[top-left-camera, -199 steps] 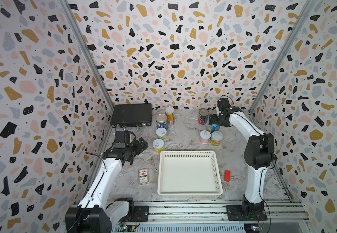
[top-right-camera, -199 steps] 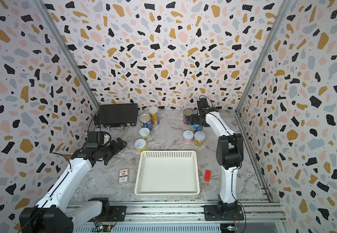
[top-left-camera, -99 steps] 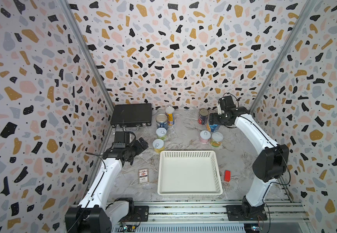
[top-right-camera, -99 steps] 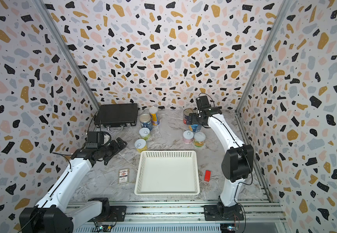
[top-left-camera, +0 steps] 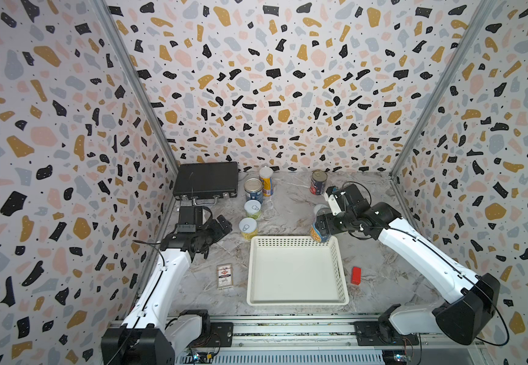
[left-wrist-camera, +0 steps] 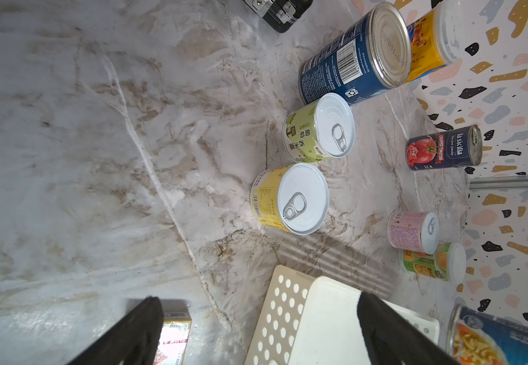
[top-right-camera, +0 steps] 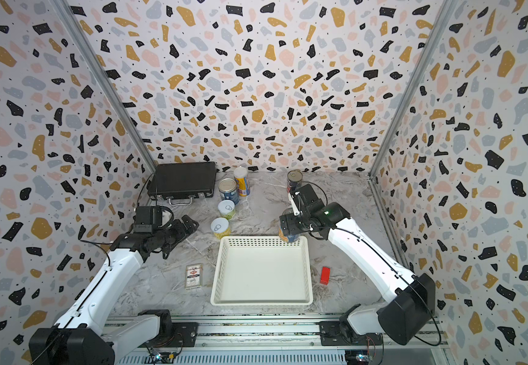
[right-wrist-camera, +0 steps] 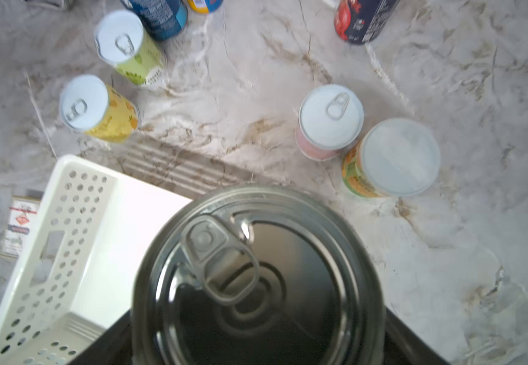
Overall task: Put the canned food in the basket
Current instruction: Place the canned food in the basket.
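My right gripper (top-left-camera: 322, 225) is shut on a blue-labelled can (top-left-camera: 319, 233) with a silver pull-tab top (right-wrist-camera: 256, 278), held in the air over the far right corner of the white basket (top-left-camera: 342, 275). The basket holds nothing. Standing on the table are a blue can (top-left-camera: 253, 189), a yellow white-lidded can (top-left-camera: 266, 180), a red tomato can (top-left-camera: 318, 183), a green can (top-left-camera: 252, 209) and a yellow can (top-left-camera: 248, 228). A pink can (right-wrist-camera: 329, 123) and an orange can (right-wrist-camera: 392, 158) stand behind the basket. My left gripper (top-left-camera: 221, 225) hovers open and empty, left of the basket.
A black briefcase (top-left-camera: 205, 180) lies at the back left. A flat printed card box (top-left-camera: 225, 276) lies left of the basket, and a small red block (top-left-camera: 356, 275) lies to its right. Patterned walls close in the table on three sides.
My right arm has lifted the blue-labelled can from the back of the table and carried it forward to the basket's far right corner. The left arm has not moved.
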Controlling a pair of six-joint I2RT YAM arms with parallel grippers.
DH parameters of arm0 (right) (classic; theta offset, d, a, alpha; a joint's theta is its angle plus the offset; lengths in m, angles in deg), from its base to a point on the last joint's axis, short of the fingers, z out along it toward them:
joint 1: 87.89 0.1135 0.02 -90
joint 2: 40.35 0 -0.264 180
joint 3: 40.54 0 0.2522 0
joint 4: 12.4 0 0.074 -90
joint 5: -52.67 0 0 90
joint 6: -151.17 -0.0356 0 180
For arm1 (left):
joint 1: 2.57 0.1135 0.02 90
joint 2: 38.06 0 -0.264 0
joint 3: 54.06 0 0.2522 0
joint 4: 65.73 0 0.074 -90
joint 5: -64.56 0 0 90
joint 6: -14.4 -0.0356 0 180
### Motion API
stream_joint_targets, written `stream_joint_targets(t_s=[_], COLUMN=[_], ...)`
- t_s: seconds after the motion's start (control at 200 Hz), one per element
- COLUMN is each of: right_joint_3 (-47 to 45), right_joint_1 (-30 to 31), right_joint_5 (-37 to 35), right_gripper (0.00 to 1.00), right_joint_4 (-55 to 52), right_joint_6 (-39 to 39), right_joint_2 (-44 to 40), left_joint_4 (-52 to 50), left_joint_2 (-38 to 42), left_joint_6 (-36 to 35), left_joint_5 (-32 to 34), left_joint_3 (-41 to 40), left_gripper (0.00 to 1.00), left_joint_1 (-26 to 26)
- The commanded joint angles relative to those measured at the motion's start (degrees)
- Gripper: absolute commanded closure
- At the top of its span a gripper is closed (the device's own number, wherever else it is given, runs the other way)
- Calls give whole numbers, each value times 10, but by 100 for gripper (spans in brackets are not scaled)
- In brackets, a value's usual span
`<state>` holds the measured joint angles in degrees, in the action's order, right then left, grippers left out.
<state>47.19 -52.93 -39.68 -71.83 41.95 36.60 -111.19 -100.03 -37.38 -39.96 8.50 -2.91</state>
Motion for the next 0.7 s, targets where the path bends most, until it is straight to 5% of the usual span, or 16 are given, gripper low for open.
stream_joint_targets(t_s=[0.0, 0.696], right_joint_3=[-15, -94], right_joint_1=[19, 33], right_joint_5=[-23, -44], right_gripper=[92, 98], right_joint_4=[86, 128], right_joint_6=[-6, -11], right_joint_2=[-65, -57], left_joint_4=[9, 12], left_joint_2=[5, 2], left_joint_6=[-1, 0], left_joint_5=[-5, -11], left_joint_3=[16, 15], left_gripper=[0, 0], left_joint_1=[2, 2])
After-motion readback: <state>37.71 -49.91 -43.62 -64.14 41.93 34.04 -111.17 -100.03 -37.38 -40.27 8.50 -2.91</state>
